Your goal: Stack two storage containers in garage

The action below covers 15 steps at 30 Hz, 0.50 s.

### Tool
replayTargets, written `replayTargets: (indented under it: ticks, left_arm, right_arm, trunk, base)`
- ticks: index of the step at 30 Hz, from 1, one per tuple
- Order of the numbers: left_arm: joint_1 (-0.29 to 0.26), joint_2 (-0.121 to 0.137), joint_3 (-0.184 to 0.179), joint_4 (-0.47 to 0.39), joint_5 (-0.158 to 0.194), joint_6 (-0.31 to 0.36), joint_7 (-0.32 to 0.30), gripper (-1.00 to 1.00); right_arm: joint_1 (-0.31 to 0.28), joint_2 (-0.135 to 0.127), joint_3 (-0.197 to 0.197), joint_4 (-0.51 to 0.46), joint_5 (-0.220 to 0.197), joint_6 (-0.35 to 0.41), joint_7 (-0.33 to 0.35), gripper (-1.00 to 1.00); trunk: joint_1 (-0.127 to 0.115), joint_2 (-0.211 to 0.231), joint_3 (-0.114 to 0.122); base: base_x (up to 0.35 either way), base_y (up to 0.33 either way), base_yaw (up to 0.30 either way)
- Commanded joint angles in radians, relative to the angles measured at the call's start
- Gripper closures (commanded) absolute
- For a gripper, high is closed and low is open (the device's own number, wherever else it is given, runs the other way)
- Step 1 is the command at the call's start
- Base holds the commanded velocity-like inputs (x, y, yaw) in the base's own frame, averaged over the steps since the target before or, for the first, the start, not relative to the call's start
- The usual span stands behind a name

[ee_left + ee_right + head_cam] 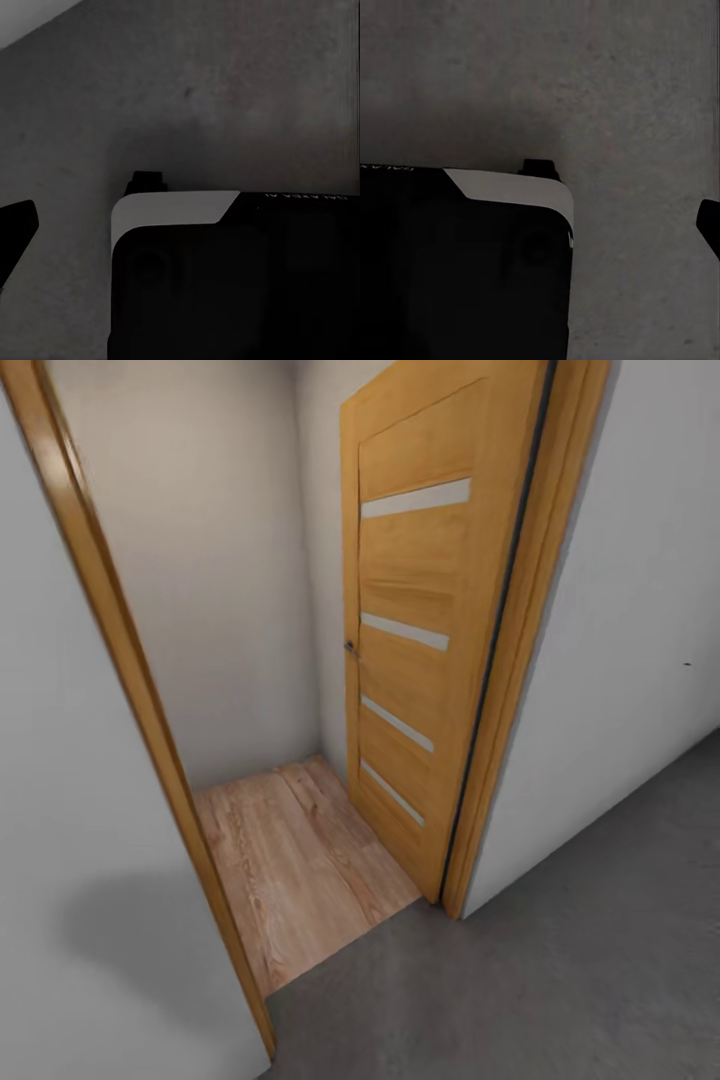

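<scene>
Grey concrete floor (560, 970) runs under me, and from the head camera I'm looking at a doorway: honey-coloured frame (120, 660), a wood-panelled door (420, 630) with pale horizontal strips swung open into the next space, and light wood planks (300, 860) beyond the threshold. So I judge I'm standing on the garage side, facing back toward the house.

Neither orange-red storage container appears in what I have on screen, so I can't give their position, their long axis, or which way they point. By the same token I can't say which arm is nearer to one. My guess, from the task alone, is that at least one bin sits somewhere past that door, which would put it ahead of both arms and out of reach until the base rolls through.

Both wrist cameras look down at the speckled concrete. On the left one I see a dark block of the robot's body (225, 285) with a pale bevelled edge, and a black tip at the margin that may belong to the left end effector (15, 225); the right shows the mirror arrangement, with the right end effector (711, 225) only a sliver. I cannot tell whether either is apart or together.

The opening looks narrow, so I'd square the base up before driving.
</scene>
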Motion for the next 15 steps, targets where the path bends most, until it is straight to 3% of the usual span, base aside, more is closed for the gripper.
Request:
replayTargets:
  ticks: [1,15]
  left_arm:
    - [0.0,0.0,0.0,0.0,0.005,0.002,0.001,-1.0]
    - [0.0,0.0,0.0,0.0,0.006,0.002,0.001,-1.0]
  right_arm:
    - [-0.001,0.001,0.009,0.003,-0.009,-0.005,0.0,-1.0]
    - [-0.002,0.0,0.008,0.003,-0.009,-0.005,0.0,-1.0]
  trunk:
    - [0.001,-0.001,-0.001]
    - [0.001,-0.001,0.007]
  base:
    - [0.252,-0.101,-0.23]
    - [0.249,-0.101,-0.229]
